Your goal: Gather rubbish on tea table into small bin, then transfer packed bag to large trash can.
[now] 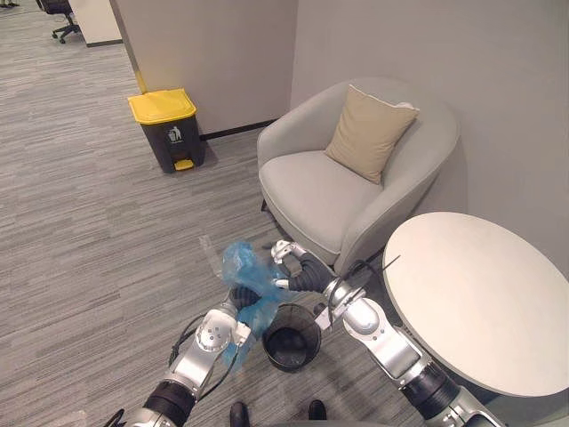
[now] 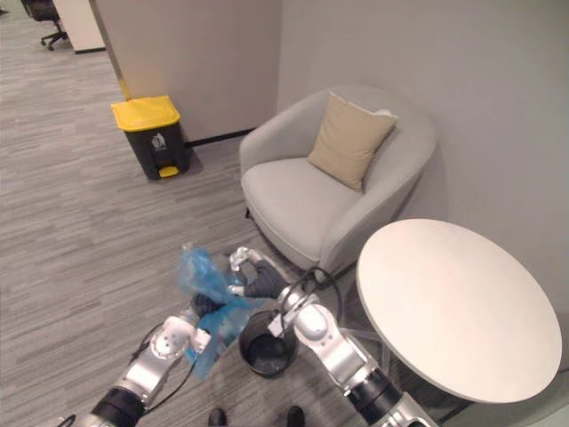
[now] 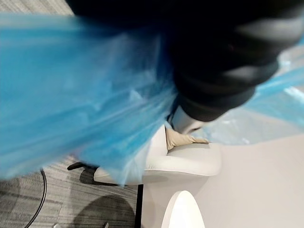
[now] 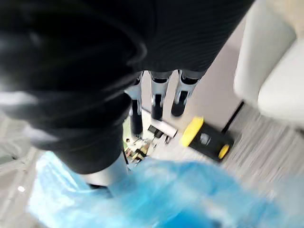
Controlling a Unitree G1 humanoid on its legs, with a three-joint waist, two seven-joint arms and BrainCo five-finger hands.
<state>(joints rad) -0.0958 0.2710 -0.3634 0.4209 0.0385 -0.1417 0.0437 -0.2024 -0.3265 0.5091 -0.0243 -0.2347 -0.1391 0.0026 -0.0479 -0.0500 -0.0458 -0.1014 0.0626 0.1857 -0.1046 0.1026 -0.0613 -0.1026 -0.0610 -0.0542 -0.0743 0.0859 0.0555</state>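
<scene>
A crumpled blue plastic bag (image 1: 245, 269) hangs in the air just above the small black mesh bin (image 1: 291, 339) on the carpet. My left hand (image 1: 242, 298) is bunched into the bag's middle, with plastic spilling above and below it (image 3: 71, 95). My right hand (image 1: 298, 272) comes in from the armchair side. Its fingers (image 4: 159, 95) stick out straight past the bag (image 4: 180, 194), and its thumb lies against the plastic. The large dark trash can with a yellow lid (image 1: 169, 129) stands by the far wall. The round white tea table (image 1: 480, 302) is at my right, its top bare.
A grey armchair (image 1: 311, 191) with a beige cushion (image 1: 366, 132) stands right behind the bin, against the wall. Open grey carpet runs from the bin to the yellow-lidded can. An office chair (image 1: 60, 16) stands far back at the left.
</scene>
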